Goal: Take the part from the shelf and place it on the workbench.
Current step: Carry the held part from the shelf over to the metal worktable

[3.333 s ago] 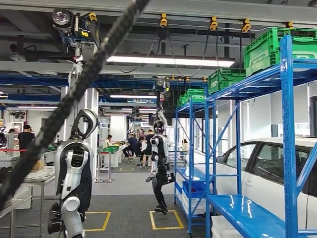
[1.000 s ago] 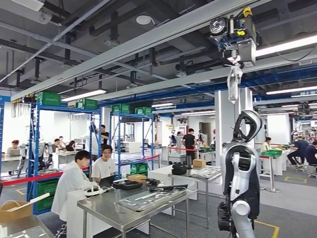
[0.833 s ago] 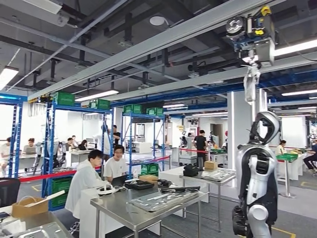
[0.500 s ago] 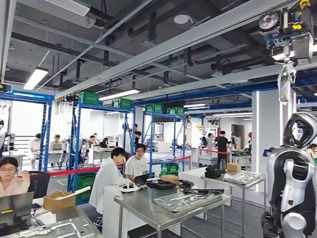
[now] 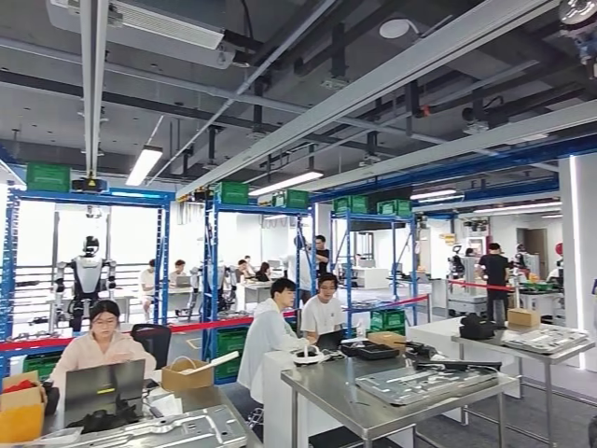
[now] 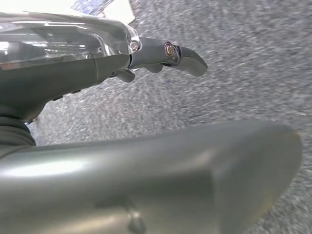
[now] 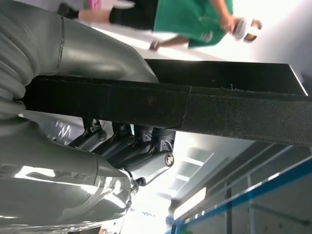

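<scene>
Fingers point(image 7: 121, 141) curled round black part point(image 7: 165, 105)

Two seated people point(image 5: 296, 317) in white are seen at a white desk beside a steel surface point(image 5: 338, 390) on which a long metal panel point(image 5: 427, 381) is laid. A person behind an open laptop point(image 5: 104, 381) is seated near a cardboard box point(image 5: 187, 375). Green crates point(image 5: 232, 193) are stacked atop blue racks point(image 5: 209, 280). Another humanoid point(image 5: 87, 278) is stood far back. A red barrier tape point(image 5: 204, 326) is stretched behind the chairs
</scene>
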Robot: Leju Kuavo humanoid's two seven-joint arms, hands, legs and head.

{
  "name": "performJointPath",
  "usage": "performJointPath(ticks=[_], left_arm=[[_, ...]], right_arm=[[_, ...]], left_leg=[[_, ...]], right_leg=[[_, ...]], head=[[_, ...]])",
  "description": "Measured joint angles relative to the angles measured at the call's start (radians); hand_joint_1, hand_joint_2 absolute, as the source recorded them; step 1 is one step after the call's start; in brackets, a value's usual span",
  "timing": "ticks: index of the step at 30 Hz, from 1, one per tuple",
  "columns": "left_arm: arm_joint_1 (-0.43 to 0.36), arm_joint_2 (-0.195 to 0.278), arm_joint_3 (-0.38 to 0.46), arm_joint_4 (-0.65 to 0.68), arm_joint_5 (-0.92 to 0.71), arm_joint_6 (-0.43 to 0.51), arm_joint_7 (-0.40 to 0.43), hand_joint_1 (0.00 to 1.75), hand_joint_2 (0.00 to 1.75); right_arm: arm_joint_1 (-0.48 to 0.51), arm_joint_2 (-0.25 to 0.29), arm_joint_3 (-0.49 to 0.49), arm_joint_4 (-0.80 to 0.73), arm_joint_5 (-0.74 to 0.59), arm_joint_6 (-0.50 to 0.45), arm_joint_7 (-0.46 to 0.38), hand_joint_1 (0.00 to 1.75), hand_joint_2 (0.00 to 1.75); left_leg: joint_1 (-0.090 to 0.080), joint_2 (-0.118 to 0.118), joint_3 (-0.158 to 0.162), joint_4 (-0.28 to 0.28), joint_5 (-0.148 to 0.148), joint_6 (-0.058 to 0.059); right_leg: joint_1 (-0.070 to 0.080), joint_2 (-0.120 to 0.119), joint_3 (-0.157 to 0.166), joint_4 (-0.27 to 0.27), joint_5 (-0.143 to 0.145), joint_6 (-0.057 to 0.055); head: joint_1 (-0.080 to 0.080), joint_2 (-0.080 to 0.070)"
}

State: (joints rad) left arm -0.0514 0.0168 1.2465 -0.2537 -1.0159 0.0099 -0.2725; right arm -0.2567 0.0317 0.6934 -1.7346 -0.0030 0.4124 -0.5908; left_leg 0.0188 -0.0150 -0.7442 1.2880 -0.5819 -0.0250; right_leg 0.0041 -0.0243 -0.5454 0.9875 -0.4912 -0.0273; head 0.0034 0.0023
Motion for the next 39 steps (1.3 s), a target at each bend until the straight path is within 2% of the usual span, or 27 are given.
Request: performJointPath(ticks=[1, 2, 4, 5, 6, 8, 9, 11, 13, 14, 15, 16, 17, 18, 20, 21, 22, 24, 26, 28, 30, 31, 32, 34, 35, 37, 39], left_arm=[[0.002, 0.000, 0.000, 0.000, 0.000, 0.000, -0.001, 0.00, 1.75], [0.003, 0.000, 0.000, 0.000, 0.000, -0.001, -0.001, 0.00, 1.75], [0.003, 0.000, 0.000, 0.000, 0.000, -0.001, -0.003, 0.00, 1.75], [0.001, 0.000, 0.001, 0.000, 0.000, -0.002, -0.003, 0.00, 1.75], [-0.001, 0.000, 0.001, 0.000, 0.000, -0.002, -0.004, 0.00, 1.75], [0.000, -0.001, 0.001, 0.000, 0.000, -0.003, -0.004, 0.00, 1.75], [0.002, -0.001, 0.002, 0.000, 0.000, -0.003, -0.005, 0.00, 1.75], [0.003, 0.000, 0.003, 0.000, 0.000, -0.004, -0.005, 0.00, 1.75], [0.000, 0.000, 0.004, 0.000, 0.000, -0.006, -0.008, 0.00, 1.75], [-0.001, 0.000, 0.005, 0.000, 0.000, -0.008, -0.010, 0.00, 1.75], [-0.001, 0.000, 0.006, 0.000, 0.000, -0.009, -0.011, 0.00, 1.75], [-0.001, 0.000, 0.008, 0.000, 0.000, -0.010, -0.012, 0.00, 1.75], [0.000, -0.001, 0.009, 0.000, 0.000, -0.011, -0.013, 0.00, 1.75], [0.000, -0.001, 0.010, 0.000, 0.000, -0.012, -0.014, 0.00, 1.75], [-0.001, -0.005, 0.010, 0.000, -0.001, -0.013, -0.016, 0.00, 1.75], [-0.001, -0.007, 0.011, 0.000, -0.001, -0.013, -0.018, 0.00, 1.75], [0.000, -0.008, 0.011, 0.000, -0.002, -0.013, -0.019, 0.00, 1.75], [0.003, -0.008, 0.013, 0.000, -0.002, -0.013, -0.022, 0.00, 1.75], [0.005, -0.009, 0.015, 0.000, -0.003, -0.013, -0.026, 0.00, 1.75], [0.001, -0.010, 0.015, 0.000, -0.004, -0.012, -0.028, 0.00, 1.75], [-0.004, -0.010, 0.016, 0.000, -0.004, -0.012, -0.028, 0.00, 1.75], [-0.003, -0.010, 0.016, 0.000, -0.004, -0.013, -0.028, 0.00, 1.75], [-0.001, -0.009, 0.017, 0.000, -0.004, -0.013, -0.027, 0.00, 1.75], [0.002, -0.009, 0.018, 0.000, -0.004, -0.013, -0.027, 0.00, 1.75], [0.002, -0.009, 0.018, 0.000, -0.004, -0.014, -0.027, 0.00, 1.75], [0.001, -0.009, 0.018, 0.000, -0.005, -0.016, -0.027, 0.00, 1.75], [0.001, -0.009, 0.019, 0.000, -0.006, -0.018, -0.026, 0.00, 1.75]], right_arm=[[0.000, 0.000, 0.000, 0.000, -0.001, 0.001, 0.001, 1.75, 1.75], [0.000, 0.000, 0.000, 0.000, -0.002, 0.003, 0.001, 1.75, 1.75], [-0.002, 0.000, 0.000, 0.000, -0.004, 0.005, 0.002, 1.75, 1.75], [-0.003, 0.000, 0.000, 0.000, -0.004, 0.006, 0.003, 1.75, 1.75], [-0.004, 0.000, 0.000, 0.000, -0.005, 0.006, 0.003, 1.75, 1.75], [-0.006, 0.000, 0.001, 0.000, -0.008, 0.008, 0.005, 1.75, 1.75], [-0.006, 0.001, 0.001, 0.000, -0.010, 0.008, 0.005, 1.75, 1.75], [-0.007, 0.001, 0.001, 0.000, -0.013, 0.009, 0.006, 1.75, 1.75], [-0.006, 0.000, 0.001, 0.002, -0.015, 0.010, 0.007, 1.75, 1.75], [-0.005, 0.000, 0.001, 0.004, -0.015, 0.010, 0.008, 1.75, 1.75], [-0.004, -0.001, 0.001, 0.005, -0.016, 0.010, 0.009, 1.75, 1.75], [-0.004, -0.001, 0.001, 0.007, -0.016, 0.010, 0.010, 1.75, 1.75], [-0.004, -0.001, 0.001, 0.007, -0.017, 0.010, 0.011, 1.75, 1.75], [-0.004, -0.001, 0.001, 0.008, -0.017, 0.010, 0.012, 1.75, 1.75], [-0.006, -0.001, 0.001, 0.007, -0.017, 0.010, 0.012, 1.75, 1.75], [-0.007, -0.001, 0.001, 0.007, -0.018, 0.010, 0.012, 1.75, 1.75], [-0.007, -0.001, 0.001, 0.007, -0.018, 0.010, 0.013, 1.75, 1.75], [-0.011, 0.000, 0.001, 0.007, -0.018, 0.010, 0.013, 1.75, 1.75], [-0.015, 0.003, 0.001, 0.006, -0.019, 0.010, 0.014, 1.75, 1.75], [-0.016, 0.006, 0.001, 0.006, -0.019, 0.010, 0.015, 1.75, 1.75], [-0.015, 0.006, 0.001, 0.008, -0.020, 0.010, 0.017, 1.75, 1.75], [-0.015, 0.006, 0.001, 0.009, -0.022, 0.011, 0.018, 1.75, 1.75], [-0.014, 0.006, 0.001, 0.010, -0.026, 0.012, 0.020, 1.75, 1.75], [-0.013, 0.007, 0.001, 0.011, -0.039, 0.015, 0.022, 1.75, 1.75], [-0.013, 0.008, 0.000, 0.011, -0.046, 0.017, 0.021, 1.75, 1.75], [-0.013, 0.010, 0.000, 0.010, -0.052, 0.020, 0.020, 1.75, 1.75], [-0.012, 0.012, 0.000, 0.009, -0.053, 0.021, 0.019, 1.75, 1.75]], left_leg=[[0.005, 0.005, 0.004, -0.005, 0.012, -0.006], [0.011, 0.012, 0.029, -0.051, 0.041, -0.011], [0.015, 0.046, 0.104, -0.188, 0.097, -0.019], [0.013, 0.060, 0.129, -0.237, 0.112, -0.015], [0.010, 0.068, 0.141, -0.260, 0.115, -0.008], [0.003, 0.055, 0.140, -0.261, 0.113, 0.012], [0.002, 0.047, 0.140, -0.261, 0.113, 0.019], [0.001, 0.031, 0.139, -0.263, 0.116, 0.033], [-0.001, 0.013, 0.138, -0.263, 0.118, 0.043], [-0.005, 0.002, 0.138, -0.263, 0.118, 0.046], [-0.008, -0.010, 0.138, -0.263, 0.118, 0.048], [-0.012, -0.022, 0.139, -0.263, 0.118, 0.050], [-0.015, -0.035, 0.140, -0.263, 0.118, 0.051], [-0.016, -0.048, 0.141, -0.263, 0.118, 0.051], [-0.016, -0.073, 0.141, -0.262, 0.119, 0.050], [-0.013, -0.084, 0.140, -0.262, 0.120, 0.048], [-0.010, -0.094, 0.137, -0.262, 0.121, 0.045], [-0.007, -0.107, 0.132, -0.264, 0.124, 0.037], [-0.011, -0.070, 0.121, -0.245, 0.106, 0.031], [-0.010, -0.017, 0.079, -0.154, 0.052, 0.021], [0.000, -0.002, 0.021, -0.033, 0.003, 0.008], [0.005, 0.001, 0.008, -0.003, -0.002, 0.001], [0.010, 0.004, 0.016, -0.014, 0.014, -0.006], [0.021, 0.014, 0.082, -0.134, 0.073, -0.020], [0.023, 0.019, 0.118, -0.199, 0.095, -0.022], [0.021, 0.023, 0.151, -0.262, 0.104, -0.012], [0.015, 0.021, 0.153, -0.263, 0.098, 0.009]], right_leg=[[-0.001, -0.012, 0.000, 0.000, -0.002, 0.002], [-0.003, -0.023, 0.002, 0.001, -0.004, 0.006], [-0.004, -0.042, 0.007, 0.005, -0.012, 0.019], [-0.003, -0.050, 0.009, 0.008, -0.016, 0.026], [-0.002, -0.057, 0.011, 0.010, -0.019, 0.033], [-0.005, -0.071, 0.016, 0.011, -0.023, 0.045], [-0.009, -0.069, 0.018, 0.012, -0.028, 0.051], [-0.015, -0.036, 0.004, 0.052, -0.061, 0.059], [-0.016, 0.006, -0.053, 0.175, -0.127, 0.058], [-0.015, 0.014, -0.089, 0.247, -0.154, 0.056], [-0.013, 0.018, -0.117, 0.299, -0.166, 0.052], [-0.011, 0.021, -0.129, 0.313, -0.157, 0.047], [-0.007, 0.026, -0.121, 0.284, -0.127, 0.039], [-0.001, 0.037, -0.097, 0.221, -0.085, 0.030], [0.007, 0.082, -0.041, 0.086, -0.018, 0.011], [0.010, 0.099, -0.024, 0.047, -0.003, 0.006], [0.011, 0.106, -0.018, 0.031, 0.000, 0.004], [0.010, 0.087, -0.013, 0.017, 0.002, 0.003], [0.004, 0.062, -0.004, -0.001, 0.008, 0.001], [0.002, 0.034, 0.001, -0.010, 0.011, -0.001], [0.001, 0.007, 0.000, -0.010, 0.009, 0.000], [-0.001, -0.002, 0.000, -0.010, 0.008, 0.002], [-0.003, -0.009, 0.001, -0.009, 0.006, 0.006], [-0.010, -0.018, 0.003, -0.003, 0.000, 0.018], [-0.011, -0.021, 0.003, 0.003, -0.005, 0.027], [-0.010, -0.024, 0.002, 0.011, -0.011, 0.042], [-0.013, -0.023, 0.005, 0.015, -0.010, 0.055]], head=[[0.000, 0.000], [0.000, 0.000], [0.000, 0.000], [0.000, 0.000], [0.000, 0.000], [0.000, 0.000], [0.000, 0.000], [0.000, 0.000], [0.000, 0.000], [0.000, 0.000], [0.000, 0.000], [0.000, 0.000], [0.000, 0.000], [0.000, 0.000], [0.000, 0.000], [0.000, 0.000], [0.000, 0.000], [0.000, 0.000], [0.000, 0.000], [0.000, 0.000], [0.000, 0.000], [0.000, 0.000], [0.000, 0.000], [0.000, 0.000], [0.000, 0.000], [0.000, 0.000], [0.000, 0.000]])
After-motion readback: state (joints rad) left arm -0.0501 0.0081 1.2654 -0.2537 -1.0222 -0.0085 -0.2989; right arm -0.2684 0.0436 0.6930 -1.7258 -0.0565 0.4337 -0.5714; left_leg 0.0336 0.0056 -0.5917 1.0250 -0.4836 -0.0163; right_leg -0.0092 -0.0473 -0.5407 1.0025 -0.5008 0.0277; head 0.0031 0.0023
